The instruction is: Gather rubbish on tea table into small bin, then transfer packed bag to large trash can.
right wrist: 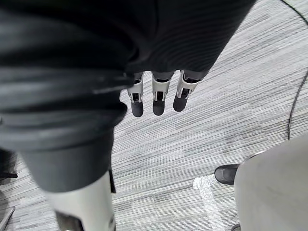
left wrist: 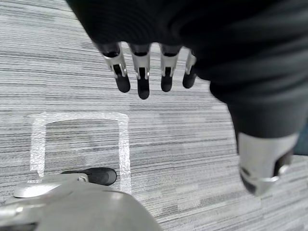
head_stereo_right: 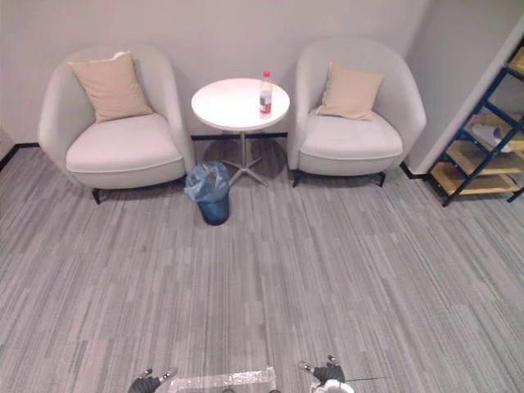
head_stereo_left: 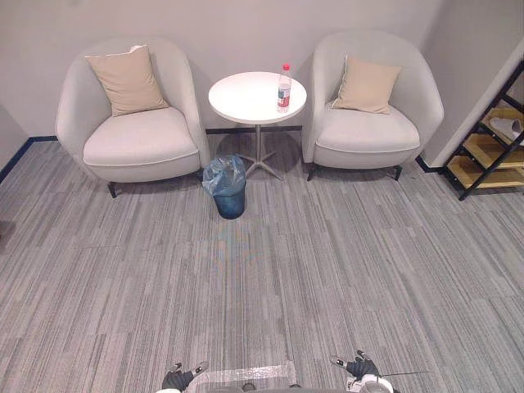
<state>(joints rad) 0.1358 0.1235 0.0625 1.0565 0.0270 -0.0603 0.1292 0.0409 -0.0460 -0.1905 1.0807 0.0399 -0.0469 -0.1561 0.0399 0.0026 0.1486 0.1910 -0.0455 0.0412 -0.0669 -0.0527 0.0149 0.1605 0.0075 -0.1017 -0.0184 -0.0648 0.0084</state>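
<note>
Below, the left hand (left wrist: 142,72) and right hand (right wrist: 158,94) hang over the carpet (head_stereo_left: 246,270), both loosely spread and empty.

On left robot hand (left wrist: 154,33): black ribbed cover over back and wrist; silver fingers (left wrist: 142,70) in a row, each with a dark rounded tip; silver thumb (left wrist: 262,159), dark at its end. On right robot hand (right wrist: 144,43): same black ribbed cover, silver fingers (right wrist: 158,91), dark tips.
</note>
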